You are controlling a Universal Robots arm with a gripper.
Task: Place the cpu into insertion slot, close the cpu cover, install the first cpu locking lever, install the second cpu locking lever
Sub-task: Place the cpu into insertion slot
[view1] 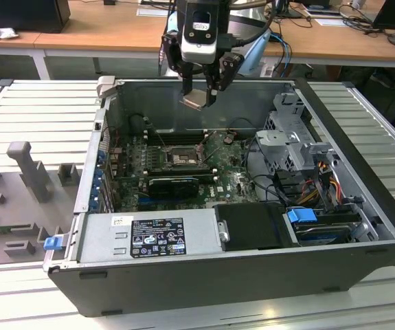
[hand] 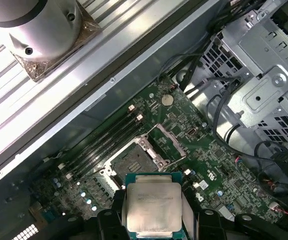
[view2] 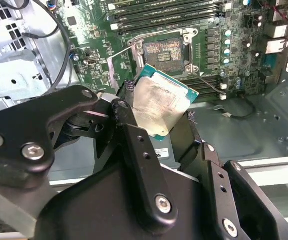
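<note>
Up above the open case (view1: 204,282) in the exterior view, the gripper (view1: 198,95) clamps the cpu (view1: 196,102), well over the insertion slot (view1: 181,157). Second wrist view: cpu (view2: 161,102) held by its edges, probably sparing the contacts. First wrist view: cpu cover (hand: 166,142) open, slot bare.

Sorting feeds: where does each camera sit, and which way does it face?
Exterior view: off the arm, looking down into the open case; shows the claw holding the chip.
Second wrist view: on the arm, behind the claw's links, facing chip and socket.
First wrist view: on the arm, facing the board; claw grips the chip.
Wrist views share chip and socket.
</note>
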